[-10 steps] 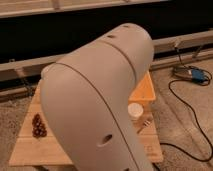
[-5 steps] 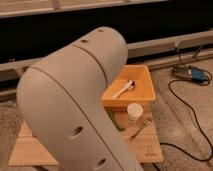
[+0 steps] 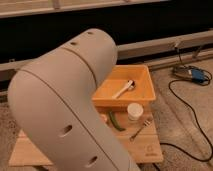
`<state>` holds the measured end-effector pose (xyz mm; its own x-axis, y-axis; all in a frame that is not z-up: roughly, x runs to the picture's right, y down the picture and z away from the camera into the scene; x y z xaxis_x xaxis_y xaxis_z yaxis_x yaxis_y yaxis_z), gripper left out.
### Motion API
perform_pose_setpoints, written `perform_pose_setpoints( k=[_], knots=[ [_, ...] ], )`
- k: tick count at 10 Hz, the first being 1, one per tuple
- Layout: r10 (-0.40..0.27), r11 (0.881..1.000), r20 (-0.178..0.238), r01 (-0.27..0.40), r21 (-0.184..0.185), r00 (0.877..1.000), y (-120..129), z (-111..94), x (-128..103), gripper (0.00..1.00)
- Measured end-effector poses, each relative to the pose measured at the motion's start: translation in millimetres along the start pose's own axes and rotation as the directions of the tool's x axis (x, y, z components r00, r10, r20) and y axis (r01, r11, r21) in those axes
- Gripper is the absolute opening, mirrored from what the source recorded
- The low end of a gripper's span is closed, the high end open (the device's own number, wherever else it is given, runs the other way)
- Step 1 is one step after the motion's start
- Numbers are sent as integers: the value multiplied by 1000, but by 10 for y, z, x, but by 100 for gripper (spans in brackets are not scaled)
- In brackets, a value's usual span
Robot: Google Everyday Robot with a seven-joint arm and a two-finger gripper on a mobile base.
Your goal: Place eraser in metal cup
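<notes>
My large grey arm (image 3: 65, 105) fills the left and centre of the camera view and hides much of the wooden table (image 3: 145, 147). The gripper is out of view. The eraser and the metal cup do not show; they are hidden or out of view.
An orange tray (image 3: 142, 97) on the table holds a white utensil (image 3: 123, 89). In front of it stand a white cup (image 3: 134, 111), a green pod-like object (image 3: 117, 121) and a fork (image 3: 140, 130). A black cable (image 3: 187, 107) and a blue device (image 3: 195, 75) lie on the floor at right.
My arm has swung further left, uncovering more of the orange tray, the white cup, the green object and the fork. The bunch of grapes seen a second ago is hidden.
</notes>
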<state>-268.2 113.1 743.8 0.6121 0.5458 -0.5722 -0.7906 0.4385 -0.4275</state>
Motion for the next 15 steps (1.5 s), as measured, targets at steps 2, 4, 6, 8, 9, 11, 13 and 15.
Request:
perform_pose_setpoints(
  k=[2, 4, 6, 8, 9, 11, 13, 15],
  knots=[
    [-5, 1000, 4, 5, 2, 1000, 24, 28, -64, 69],
    [-2, 1000, 10, 2, 11, 1000, -10, 39, -140, 74],
    [1, 1000, 13, -1, 18, 1000, -38, 46, -184, 74],
    [-3, 1000, 14, 3, 15, 1000, -23, 47, -194, 74],
    [-5, 1000, 15, 5, 9, 1000, -10, 40, -179, 74],
    [-9, 1000, 26, 9, -10, 1000, 25, -12, -148, 74],
    [0, 1000, 56, 2, -27, 998, -15, -187, -96, 74],
    [12, 999, 78, -9, -36, 997, -141, -362, -28, 74]
  ],
)
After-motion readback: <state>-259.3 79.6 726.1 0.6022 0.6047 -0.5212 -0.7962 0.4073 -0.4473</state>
